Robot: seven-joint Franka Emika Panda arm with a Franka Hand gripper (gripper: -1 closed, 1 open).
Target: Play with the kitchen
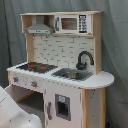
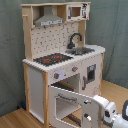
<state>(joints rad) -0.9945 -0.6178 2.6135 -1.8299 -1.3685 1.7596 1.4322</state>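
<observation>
In the second exterior view the kitchen stands against the grey curtain, its oven door swung open sideways, likely ready for play; just right, the arm's white gripper sits beside that door, and I cannot tell its fingers' state

the kitchen stands directly on a light wooden floor in the second exterior view.

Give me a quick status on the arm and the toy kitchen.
End effector at the open oven door, grip unclear. White and light wood toy kitchen upright. Nothing in the way.
</observation>
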